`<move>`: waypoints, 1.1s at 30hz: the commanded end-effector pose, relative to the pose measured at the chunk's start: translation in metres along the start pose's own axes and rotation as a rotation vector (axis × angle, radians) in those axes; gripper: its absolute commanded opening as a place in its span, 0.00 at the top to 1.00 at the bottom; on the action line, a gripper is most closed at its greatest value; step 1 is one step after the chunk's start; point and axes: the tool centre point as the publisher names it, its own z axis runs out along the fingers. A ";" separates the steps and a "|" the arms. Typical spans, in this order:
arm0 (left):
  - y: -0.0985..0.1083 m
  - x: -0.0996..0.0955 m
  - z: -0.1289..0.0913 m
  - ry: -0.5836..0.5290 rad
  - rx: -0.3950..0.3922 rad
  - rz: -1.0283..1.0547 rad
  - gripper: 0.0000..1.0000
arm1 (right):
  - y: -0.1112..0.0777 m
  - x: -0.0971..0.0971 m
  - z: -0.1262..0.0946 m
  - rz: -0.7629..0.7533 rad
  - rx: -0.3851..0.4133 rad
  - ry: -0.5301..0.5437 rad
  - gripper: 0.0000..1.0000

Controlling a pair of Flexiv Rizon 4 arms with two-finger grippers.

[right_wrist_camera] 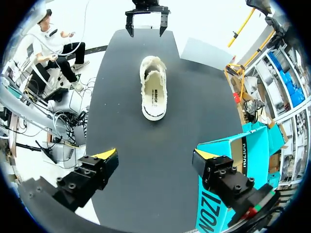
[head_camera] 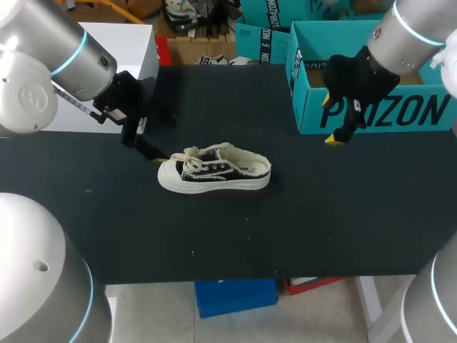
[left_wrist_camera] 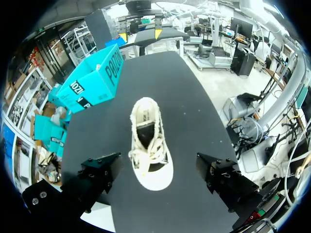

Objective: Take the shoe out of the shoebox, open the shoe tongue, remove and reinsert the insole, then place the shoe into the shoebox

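you've got the dark desk [head_camera: 321, 214] w/ the teal shoebox [head_camera: 400, 114] at its far right, top open. the shoe [head_camera: 214, 171] is outside the box, upright on its sole near the desk's middle, toe toward the left arm, laces bunched over the tongue. left tool [left_wrist_camera: 158, 160] is released, fingers wide, high above the toe. the toe lies below them w/o contact. right tool [right_wrist_camera: 155, 154] is released too, hanging just in front of the shoebox's front wall, well apart from the shoe.
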 end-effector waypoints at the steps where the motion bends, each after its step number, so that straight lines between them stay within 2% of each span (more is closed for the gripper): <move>1: 0.001 0.000 0.001 -0.004 0.002 0.003 0.00 | 0.001 0.007 0.021 -0.023 -0.076 -0.033 0.00; 10: 0.001 0.000 0.001 -0.004 0.002 0.003 0.00 | 0.026 0.009 0.054 -0.091 -0.180 -0.041 0.00; 24: 0.001 0.000 0.001 -0.004 0.002 0.003 0.00 | 0.046 0.018 0.112 -0.150 -0.286 0.022 0.00; 33: 0.001 0.000 0.001 -0.004 0.002 0.003 0.00 | 0.058 0.015 0.129 -0.179 -0.335 0.033 0.00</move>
